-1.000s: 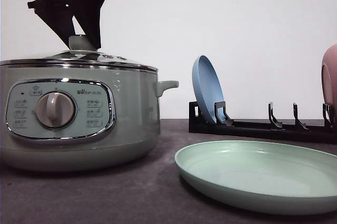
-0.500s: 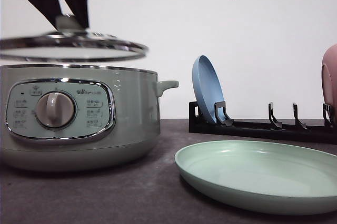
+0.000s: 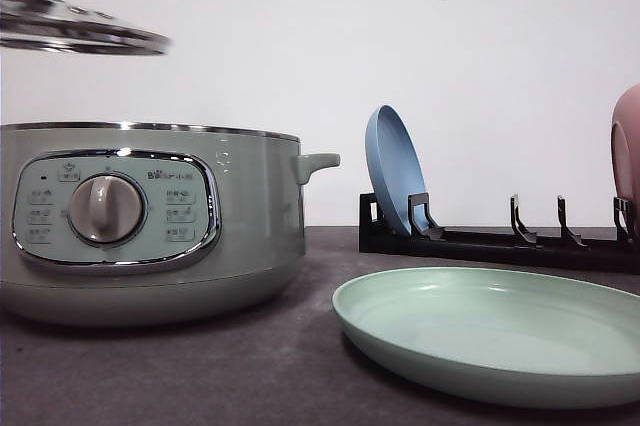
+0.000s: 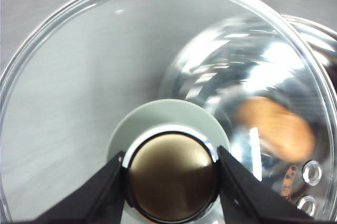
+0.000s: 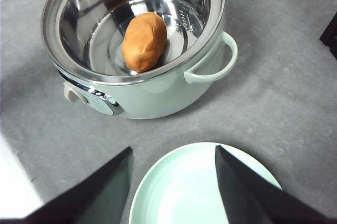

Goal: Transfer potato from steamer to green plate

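Note:
The orange-brown potato [image 5: 144,41] lies in the steel bowl of the pale green steamer [image 5: 158,98], which stands uncovered at the left of the table [image 3: 150,216]. My left gripper [image 4: 171,153] is shut on the knob of the glass lid [image 3: 80,31], holding it high above and left of the pot. Through the glass the potato [image 4: 276,126] shows blurred. The green plate [image 3: 490,331] lies bare at the front right, beside the steamer. My right gripper [image 5: 172,149] hangs open high above the near edge of the green plate [image 5: 195,192], with nothing between its fingers.
A black dish rack [image 3: 500,241] stands behind the plate, with a blue plate [image 3: 393,171] upright in it and a pink dish [image 3: 627,156] at its right end. The steamer's side handle [image 3: 318,161] points toward the rack. Grey tabletop lies between pot and plate.
My left gripper has lifted the glass lid off the steamer and carried it up and to the left. The pot is now uncovered. The right arm has stayed put.

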Motion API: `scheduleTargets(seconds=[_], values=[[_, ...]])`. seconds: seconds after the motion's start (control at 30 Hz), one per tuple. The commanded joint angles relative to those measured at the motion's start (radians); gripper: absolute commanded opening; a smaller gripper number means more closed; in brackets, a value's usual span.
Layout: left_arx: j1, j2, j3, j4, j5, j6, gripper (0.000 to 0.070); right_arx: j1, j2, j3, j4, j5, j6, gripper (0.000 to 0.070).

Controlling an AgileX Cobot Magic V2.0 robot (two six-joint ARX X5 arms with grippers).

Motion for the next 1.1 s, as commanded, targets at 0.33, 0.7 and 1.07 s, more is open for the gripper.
scheduleTargets(seconds=[0.33,0.7,1.07], values=[[0.148,-0.024,0.042,-0.013,-0.014,-0.008,0.0001,0.01,0.009,0.016,0.032,-0.008,0.019,0.0341],[0.157,-0.024,0.042,-0.01,-0.014,-0.009,0.0001,0.04,0.184,0.186,0.064,-0.057,0.051,0.0375],[0.165,-0.024,0.042,-0.009,-0.014,-0.009,0.0001,0.125,0.614,0.633,0.016,-0.056,0.032,0.0427]])
